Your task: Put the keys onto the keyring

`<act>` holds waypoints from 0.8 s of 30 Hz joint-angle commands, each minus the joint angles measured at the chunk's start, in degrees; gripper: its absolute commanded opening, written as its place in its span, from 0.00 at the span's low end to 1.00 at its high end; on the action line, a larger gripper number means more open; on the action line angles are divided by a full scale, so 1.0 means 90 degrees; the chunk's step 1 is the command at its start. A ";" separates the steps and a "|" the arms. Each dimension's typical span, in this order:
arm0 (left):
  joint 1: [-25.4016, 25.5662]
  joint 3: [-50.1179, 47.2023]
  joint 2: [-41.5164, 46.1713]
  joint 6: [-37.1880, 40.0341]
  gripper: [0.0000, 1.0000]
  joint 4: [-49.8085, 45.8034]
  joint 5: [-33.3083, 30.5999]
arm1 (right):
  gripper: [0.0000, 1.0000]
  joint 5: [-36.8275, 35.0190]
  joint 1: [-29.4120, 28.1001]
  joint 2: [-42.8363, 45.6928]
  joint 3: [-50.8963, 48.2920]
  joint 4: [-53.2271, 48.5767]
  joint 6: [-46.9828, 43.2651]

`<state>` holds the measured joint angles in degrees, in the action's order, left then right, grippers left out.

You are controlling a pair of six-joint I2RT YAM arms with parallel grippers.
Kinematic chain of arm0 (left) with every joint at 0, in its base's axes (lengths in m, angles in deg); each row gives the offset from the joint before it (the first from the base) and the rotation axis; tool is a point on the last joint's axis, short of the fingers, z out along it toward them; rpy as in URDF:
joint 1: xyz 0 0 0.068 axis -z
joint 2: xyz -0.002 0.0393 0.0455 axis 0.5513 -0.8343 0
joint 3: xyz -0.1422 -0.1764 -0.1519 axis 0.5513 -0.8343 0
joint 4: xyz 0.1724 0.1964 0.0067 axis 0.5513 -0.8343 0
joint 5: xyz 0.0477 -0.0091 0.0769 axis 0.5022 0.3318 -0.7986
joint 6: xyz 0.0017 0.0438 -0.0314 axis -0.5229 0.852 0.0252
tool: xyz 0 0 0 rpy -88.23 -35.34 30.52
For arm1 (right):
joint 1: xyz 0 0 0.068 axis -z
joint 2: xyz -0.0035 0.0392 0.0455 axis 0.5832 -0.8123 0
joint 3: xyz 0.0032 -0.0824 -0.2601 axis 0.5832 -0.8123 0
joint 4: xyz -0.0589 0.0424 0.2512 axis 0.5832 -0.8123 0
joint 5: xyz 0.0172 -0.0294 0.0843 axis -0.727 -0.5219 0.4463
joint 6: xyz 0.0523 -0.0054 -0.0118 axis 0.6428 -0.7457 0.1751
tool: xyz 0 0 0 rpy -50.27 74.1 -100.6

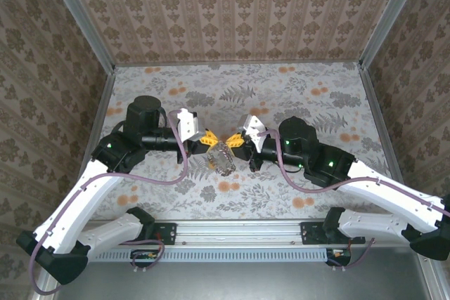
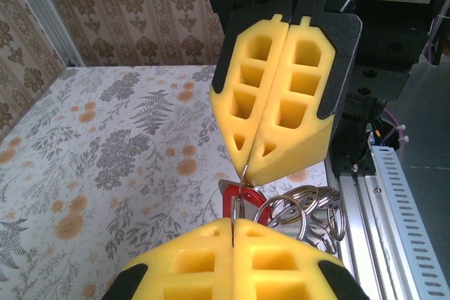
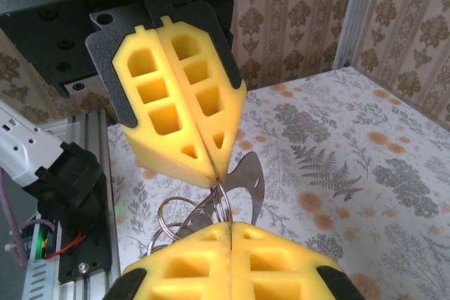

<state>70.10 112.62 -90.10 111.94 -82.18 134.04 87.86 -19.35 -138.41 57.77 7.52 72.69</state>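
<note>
Pinching thin wire of the keyring [image 2: 302,210] from both sides above the counter [image 1: 302,96], the left gripper [image 1: 206,138] and right gripper [image 1: 235,140] are clamped tight on it, a red-headed key [image 2: 230,205] dangling at the pinch. Smooth wire could slip from that grip, dropping the bunch

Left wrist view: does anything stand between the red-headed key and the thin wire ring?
Nothing visible does. The red-headed key sits close behind the thin silvery wire ring, which is pinched between the shut left end effector and right end effector. The bunch of silvery split rings lies beside it.
</note>
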 commanded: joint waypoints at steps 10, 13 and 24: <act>-0.0038 -0.0003 0.0162 -0.0148 0.00 0.0231 0.0136 | 0.00 -0.0108 -0.0038 0.0002 -0.0005 0.0114 0.0073; -0.0041 -0.0002 0.0167 -0.0149 0.00 0.0236 0.0139 | 0.00 -0.0108 -0.0039 -0.0027 -0.0013 0.0127 0.0068; -0.0028 -0.0005 0.0175 -0.0148 0.00 0.0229 0.0163 | 0.00 -0.0069 -0.0040 -0.0131 0.0015 0.0190 0.0039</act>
<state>70.10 112.60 -89.84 111.92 -82.20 134.04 87.86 -19.35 -139.07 57.77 7.58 72.66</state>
